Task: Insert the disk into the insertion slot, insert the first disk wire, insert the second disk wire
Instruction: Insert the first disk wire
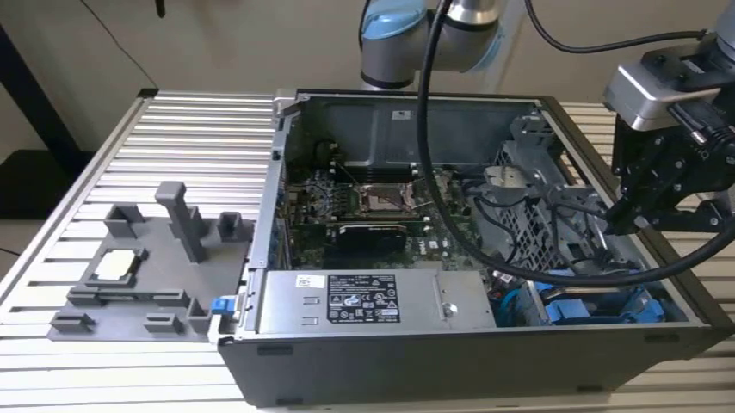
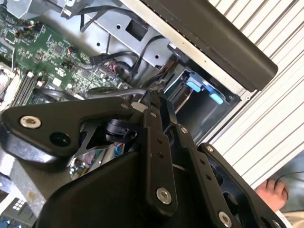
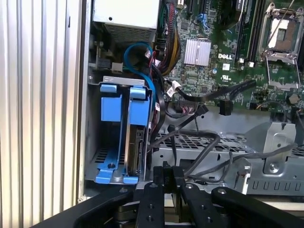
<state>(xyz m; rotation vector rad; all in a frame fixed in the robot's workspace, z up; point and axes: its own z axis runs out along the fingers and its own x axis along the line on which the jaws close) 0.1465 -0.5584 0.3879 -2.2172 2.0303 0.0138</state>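
Seated on edge in the insertion slot [image 3: 89, 137], just beside the power-supply box [image 3: 126, 14] in the first wrist view: the disk [image 3: 138, 149], blue carrier around it. From the exterior view, by contrast: gripper [image 1: 622, 224] poised over the case, past that box's far end. Fingers [image 3: 154, 190] pressed close together on a cable.

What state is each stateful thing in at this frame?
computer case: open, side panel off.
disk: seated on edge in the insertion slot, in its blue carrier.
gripper: shut on a cable.
processor socket: bare, no cooler on it.
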